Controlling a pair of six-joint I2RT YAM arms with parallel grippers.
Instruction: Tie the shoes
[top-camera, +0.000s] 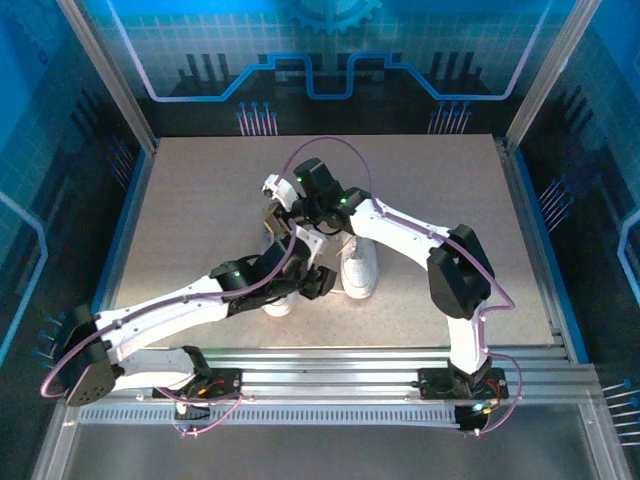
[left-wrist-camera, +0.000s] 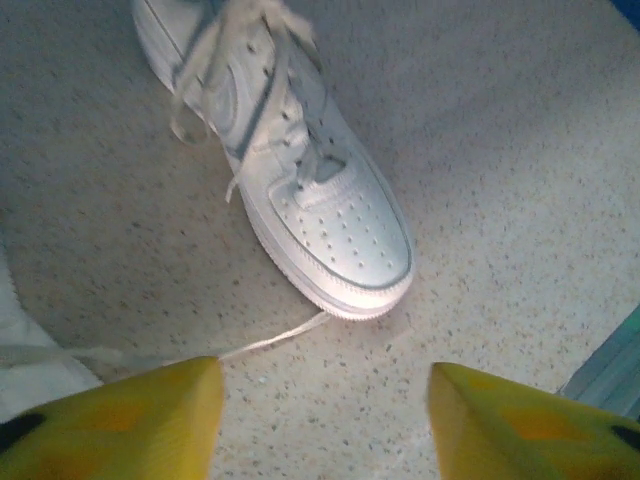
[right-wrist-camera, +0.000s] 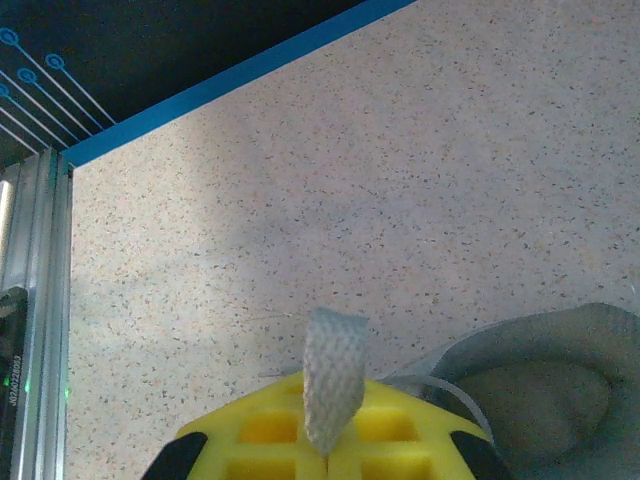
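Two white shoes stand mid-table: one (top-camera: 360, 268) in the open, the other (top-camera: 278, 305) partly under my left arm. In the left wrist view a shoe (left-wrist-camera: 340, 230) points its toe toward me, its laces loose. One thin lace (left-wrist-camera: 270, 343) trails from under the toe to my left finger (left-wrist-camera: 140, 420). My left gripper (left-wrist-camera: 325, 405) (top-camera: 322, 282) is open over bare table with nothing between its fingers. My right gripper (right-wrist-camera: 328, 455) (top-camera: 272, 215) is shut on a flat white lace (right-wrist-camera: 333, 375), which stands up from the closed pads. A shoe's dark opening (right-wrist-camera: 550, 395) lies just right of it.
The speckled table (right-wrist-camera: 380, 170) ends in a blue rim (right-wrist-camera: 230, 75) and an aluminium frame post (right-wrist-camera: 35, 300) at the left of the right wrist view. A white edge (left-wrist-camera: 25, 350), probably the other shoe, sits at the left of the left wrist view.
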